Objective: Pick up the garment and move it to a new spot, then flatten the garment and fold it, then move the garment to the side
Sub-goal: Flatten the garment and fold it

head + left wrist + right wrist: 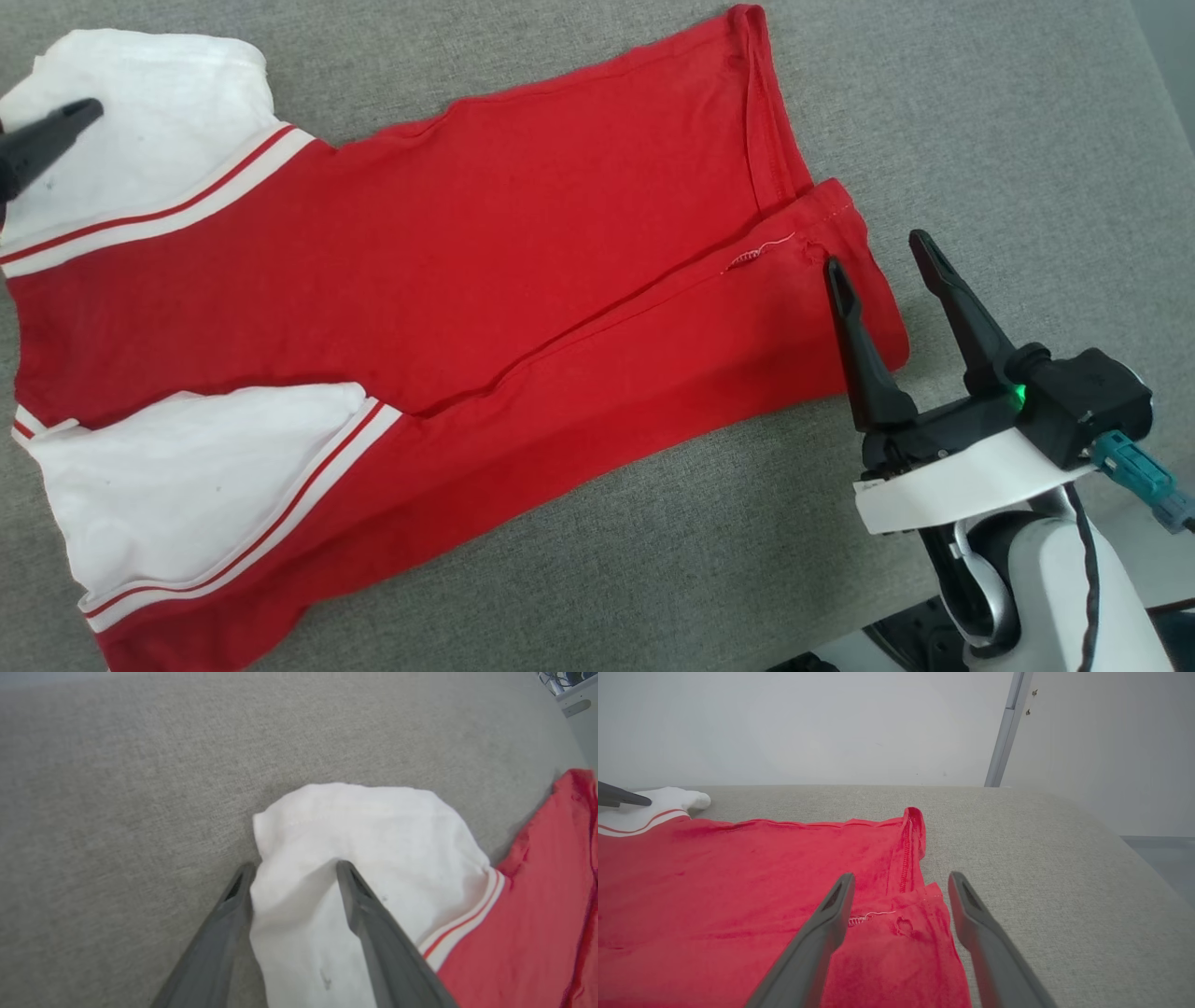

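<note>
**A:** Position of the garment [467, 233]?

**B:** It lies flat on the grey cushion [653, 523], long axis running from 8 o'clock to 1 o'clock in the head view. The red body is doubled lengthwise, with one long flap laid over the other. There are white sleeves at 10 o'clock [149, 121] and 8 o'clock [177, 476]. No lettering shows, so it is probably face down or folded inward.

**A:** Tools?

**B:** The right gripper [876, 252] is at 3 o'clock. Its fingers are spread wide and carry nothing, and they straddle the hem corner [882, 308] beside a loose white thread [761, 252]. The left gripper [294, 865] is at 10 o'clock, also spread, with a ridge of the upper sleeve rising between its fingers. One finger is off the cloth edge and the other is over it. I can't tell whether the pads touch the fabric, and nothing looks pinched.

**A:** Why there?

**B:** My read is that they sit at opposite ends of the garment. Gripping both ends would let it be lifted taut for the next fold or for smoothing.

**A:** Edges and room?

**B:** There is bare cushion past the hem from 12 to 3 o'clock, and a strip at 5 o'clock. The cushion rounds off toward the floor at 4 o'clock, near the right arm's base. The garment leaves the frame at 8 o'clock, so clearance there is unknown. The far side looks safest for shifting it.
</note>
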{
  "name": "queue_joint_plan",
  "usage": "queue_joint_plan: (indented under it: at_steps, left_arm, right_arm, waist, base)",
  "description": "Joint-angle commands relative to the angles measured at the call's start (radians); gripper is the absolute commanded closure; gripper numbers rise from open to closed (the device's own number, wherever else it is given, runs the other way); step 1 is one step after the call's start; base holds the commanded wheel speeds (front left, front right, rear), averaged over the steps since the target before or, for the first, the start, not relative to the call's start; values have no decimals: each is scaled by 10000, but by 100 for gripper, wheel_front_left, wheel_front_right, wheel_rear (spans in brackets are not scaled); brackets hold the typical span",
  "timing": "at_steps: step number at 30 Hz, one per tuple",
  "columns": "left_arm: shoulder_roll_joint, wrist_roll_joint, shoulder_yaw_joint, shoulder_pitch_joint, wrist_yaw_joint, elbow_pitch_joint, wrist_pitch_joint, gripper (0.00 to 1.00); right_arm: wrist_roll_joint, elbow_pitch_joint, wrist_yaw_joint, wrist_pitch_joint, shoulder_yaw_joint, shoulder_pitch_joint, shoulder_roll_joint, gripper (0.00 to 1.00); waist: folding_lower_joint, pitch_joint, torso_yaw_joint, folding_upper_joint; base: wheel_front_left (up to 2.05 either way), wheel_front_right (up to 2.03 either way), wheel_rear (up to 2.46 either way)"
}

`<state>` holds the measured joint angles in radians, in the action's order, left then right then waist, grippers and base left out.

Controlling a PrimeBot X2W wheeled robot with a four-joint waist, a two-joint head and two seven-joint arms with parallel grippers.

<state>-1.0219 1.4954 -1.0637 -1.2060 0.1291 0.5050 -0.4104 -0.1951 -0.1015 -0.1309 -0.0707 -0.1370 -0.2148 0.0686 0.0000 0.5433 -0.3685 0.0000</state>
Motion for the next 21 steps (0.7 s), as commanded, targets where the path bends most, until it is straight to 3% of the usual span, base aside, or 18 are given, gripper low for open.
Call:
queue_joint_plan:
  at_steps: [1,7,13,21]
  left_arm:
    - [95,72,-24,-38,23,3,-21,100]
    - [165,-224,-196,-261,24,-208,13,100]
    - [526,-448,-321,-609,24,-603,231,100]
    - [1013,-582,-621,-1064,25,-1086,433,100]
  right_arm:
    - [-37,-8,3,23,-60,-145,-35,0]
    - [-373,309,5,1125,-535,-1608,757,0]
    - [-1495,1884,3,3134,-856,-4176,1966,0]
    - [-2670,4652,3,6143,-747,-6886,2218,0]
  waist:
    - [0,12,6,0]
    - [0,140,137,0]
    - [0,443,659,0]
    - [0,788,1403,0]
  base:
    - [0,0,0]
    - [0,0,0]
    - [0,0,0]
    - [0,0,0]
